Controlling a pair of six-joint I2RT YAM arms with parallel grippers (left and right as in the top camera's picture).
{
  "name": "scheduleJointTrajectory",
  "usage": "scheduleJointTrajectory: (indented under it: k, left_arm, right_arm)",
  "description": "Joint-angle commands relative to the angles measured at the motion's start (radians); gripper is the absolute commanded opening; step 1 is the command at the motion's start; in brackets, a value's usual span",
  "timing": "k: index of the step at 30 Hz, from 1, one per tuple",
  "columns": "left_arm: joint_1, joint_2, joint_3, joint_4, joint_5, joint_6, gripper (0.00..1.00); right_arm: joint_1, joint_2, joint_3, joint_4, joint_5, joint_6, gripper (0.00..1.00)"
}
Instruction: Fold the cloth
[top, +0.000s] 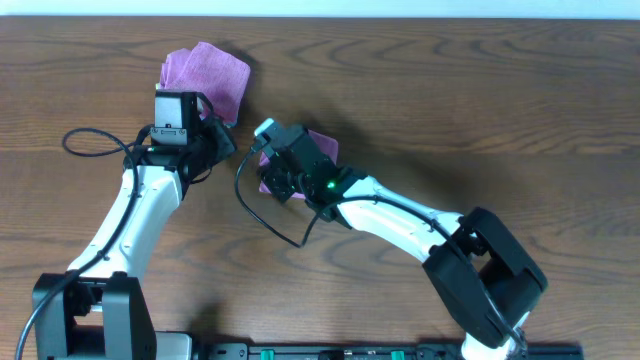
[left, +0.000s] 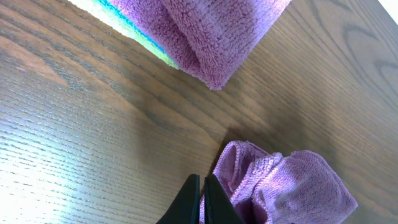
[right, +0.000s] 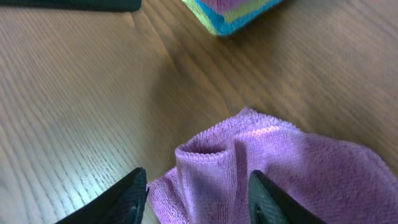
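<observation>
A crumpled purple cloth (top: 325, 146) lies mid-table, mostly hidden under my right gripper (top: 277, 178) in the overhead view. In the right wrist view the right gripper (right: 199, 196) is open, with its fingers on either side of a raised fold of the cloth (right: 273, 168). My left gripper (left: 202, 190) is shut and empty, its tips just left of the cloth's edge (left: 286, 186). In the overhead view the left gripper (top: 220, 138) sits between the cloth and a folded stack.
A stack of folded cloths, purple on top (top: 205, 72), lies at the back left. Its green and blue lower layers show in the left wrist view (left: 211, 37) and the right wrist view (right: 239, 14). The wooden table (top: 480, 100) extends to the right.
</observation>
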Motion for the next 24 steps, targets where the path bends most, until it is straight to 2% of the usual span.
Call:
scheduleJointTrajectory:
  k: [1, 6, 19, 24]
  left_arm:
    - [0.007, -0.021, 0.023, -0.003, 0.001, 0.013, 0.06]
    - [0.007, -0.031, 0.023, 0.003, 0.0, 0.006, 0.06]
    - [0.05, -0.109, 0.034, 0.012, -0.004, 0.006, 0.06]
    - [0.085, -0.119, 0.034, 0.011, 0.002, 0.006, 0.06]
  right_arm:
    - [0.005, 0.003, 0.047, -0.018, -0.013, 0.013, 0.55]
    - [0.005, 0.014, 0.048, -0.056, -0.013, 0.013, 0.53]
    - [0.016, 0.112, 0.048, -0.007, -0.108, 0.059, 0.45]
    - [0.04, 0.112, 0.048, -0.011, -0.139, 0.067, 0.46]
